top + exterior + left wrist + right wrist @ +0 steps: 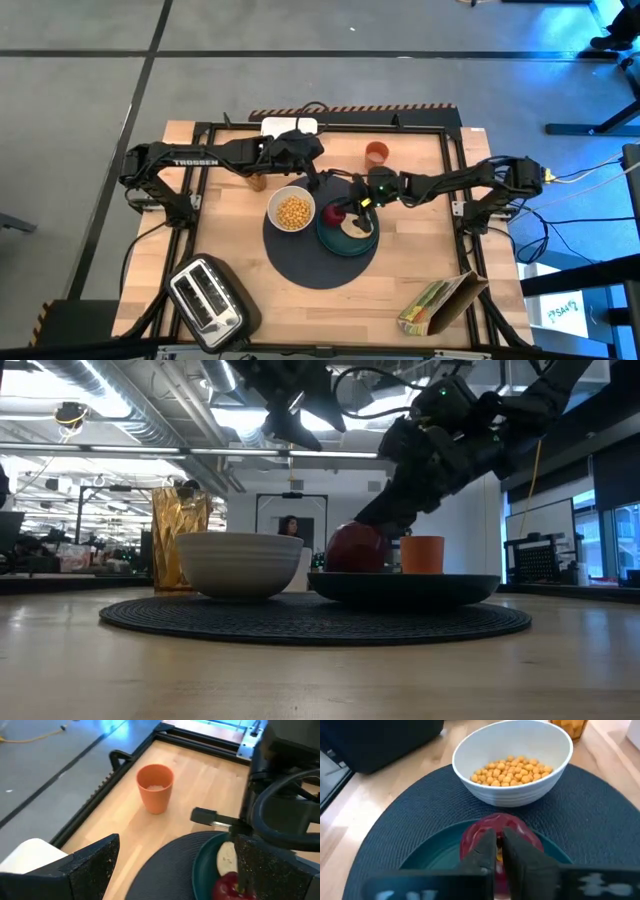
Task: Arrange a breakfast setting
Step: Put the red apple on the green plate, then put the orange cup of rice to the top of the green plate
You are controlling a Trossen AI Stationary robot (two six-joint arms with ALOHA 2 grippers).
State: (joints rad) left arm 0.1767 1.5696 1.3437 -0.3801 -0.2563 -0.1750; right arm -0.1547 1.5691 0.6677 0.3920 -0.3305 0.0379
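One pale wooden surface (420,240), black frame round it. Near edge: silver toaster (205,299), yellow-green cereal bag (437,303). Centre: round dark-grey mat (300,255) carrying white bowl (291,209) of yellow cereal (292,211) beside teal plate (345,240). Right gripper (499,851), fingers pinched on red fruit (495,837) on plate. Left gripper (175,865) above, fingers spread wide, empty. Small orange cup (376,152) at far edge. Beyond: open room, ceiling pipes, person (290,526) in distance.
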